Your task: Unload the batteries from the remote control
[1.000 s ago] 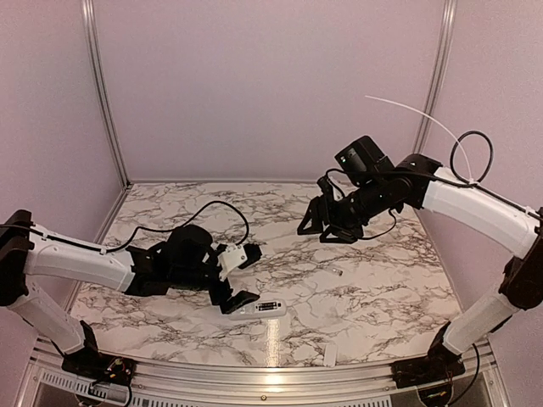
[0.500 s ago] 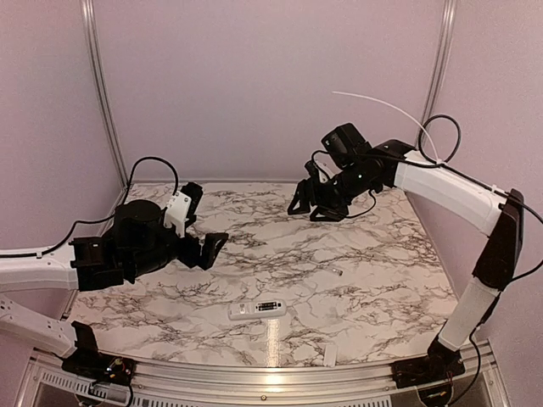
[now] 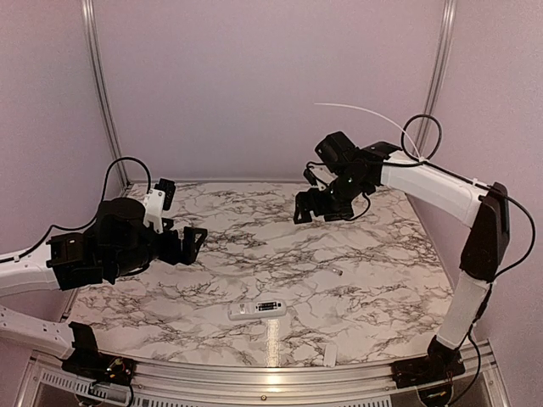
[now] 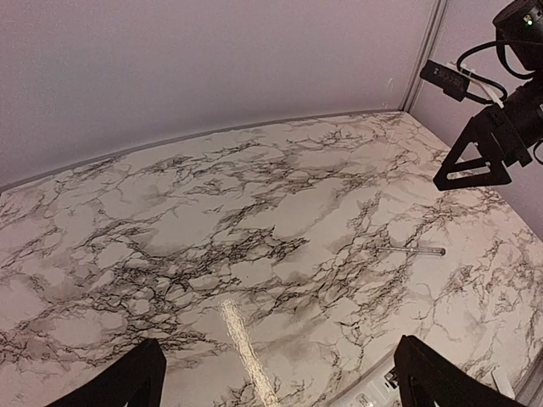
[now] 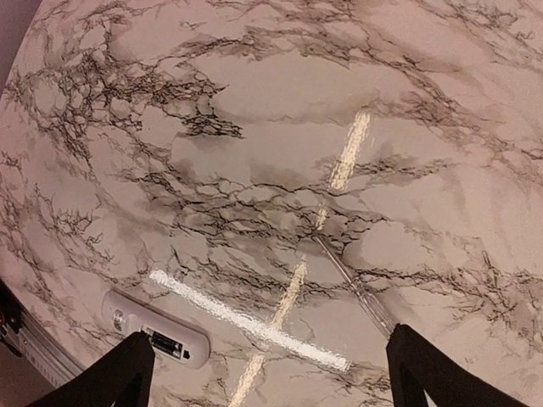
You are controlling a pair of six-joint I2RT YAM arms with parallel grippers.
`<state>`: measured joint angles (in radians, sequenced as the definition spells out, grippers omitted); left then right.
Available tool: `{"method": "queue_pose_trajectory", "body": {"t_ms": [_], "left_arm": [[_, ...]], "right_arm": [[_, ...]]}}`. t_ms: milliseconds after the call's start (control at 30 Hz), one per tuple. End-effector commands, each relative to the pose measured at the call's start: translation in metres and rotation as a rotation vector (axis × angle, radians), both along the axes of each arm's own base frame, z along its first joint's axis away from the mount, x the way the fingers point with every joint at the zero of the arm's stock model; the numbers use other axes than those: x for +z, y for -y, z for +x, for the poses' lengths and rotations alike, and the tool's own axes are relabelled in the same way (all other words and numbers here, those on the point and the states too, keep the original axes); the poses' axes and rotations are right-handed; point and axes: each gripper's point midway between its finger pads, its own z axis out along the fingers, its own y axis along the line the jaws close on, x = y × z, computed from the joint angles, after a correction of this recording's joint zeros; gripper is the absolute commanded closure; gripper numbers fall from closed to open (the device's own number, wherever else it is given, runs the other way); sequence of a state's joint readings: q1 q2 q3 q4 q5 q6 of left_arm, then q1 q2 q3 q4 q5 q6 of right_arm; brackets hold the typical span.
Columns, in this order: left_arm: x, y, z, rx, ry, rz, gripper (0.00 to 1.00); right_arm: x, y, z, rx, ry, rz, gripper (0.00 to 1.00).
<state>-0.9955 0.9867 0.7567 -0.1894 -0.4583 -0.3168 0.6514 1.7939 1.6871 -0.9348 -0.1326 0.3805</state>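
**Q:** Unload status?
**A:** Not done. The remote control lies back-up near the table's front edge. The dark batteries look seated inside it, though I can't tell how many. Pulling them out remains.
**Q:** Grippers?
**A:** My left gripper and right gripper are both spread, empty, and raised well apart from the remote control.

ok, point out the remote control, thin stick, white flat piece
remote control (image 3: 257, 309): top view, middle of its body
thin stick (image 4: 411, 250): left wrist view, mid-shaft
white flat piece (image 3: 330, 354): top view, its centre
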Motion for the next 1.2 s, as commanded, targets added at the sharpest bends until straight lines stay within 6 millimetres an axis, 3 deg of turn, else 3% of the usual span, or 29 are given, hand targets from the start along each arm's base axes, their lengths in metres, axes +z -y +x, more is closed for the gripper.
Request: {"method": "queue_pose_trajectory", "body": {"t_ms": [0, 200, 367, 467, 667, 900, 1167], "left_arm": [[0.006, -0.003, -0.004, -0.005, -0.039, 0.006, 0.01], [0.006, -0.004, -0.010, -0.020, -0.078, -0.011, 0.01], [0.000, 0.002, -0.017, -0.058, -0.121, -0.031, 0.01], [-0.002, 0.006, -0.018, -0.070, -0.135, -0.034, 0.01], [-0.001, 0.014, -0.014, -0.069, -0.140, -0.044, 0.01], [-0.006, 0.026, -0.010, -0.086, -0.160, -0.046, 0.01], [-0.012, 0.045, -0.007, -0.120, -0.200, -0.053, 0.01]], "right_arm": [[-0.015, 0.020, 0.016, 0.048, 0.065, -0.170, 0.03], [-0.049, 0.032, 0.031, 0.103, 0.061, -0.300, 0.02], [-0.064, 0.033, 0.034, 0.172, 0.078, -0.330, 0.02], [-0.082, 0.035, 0.032, 0.212, 0.035, -0.335, 0.02], [-0.113, 0.040, 0.010, 0.264, -0.075, -0.327, 0.06], [-0.130, 0.051, -0.014, 0.250, -0.125, -0.302, 0.11], [-0.145, 0.056, -0.017, 0.250, -0.121, -0.317, 0.23]]}}
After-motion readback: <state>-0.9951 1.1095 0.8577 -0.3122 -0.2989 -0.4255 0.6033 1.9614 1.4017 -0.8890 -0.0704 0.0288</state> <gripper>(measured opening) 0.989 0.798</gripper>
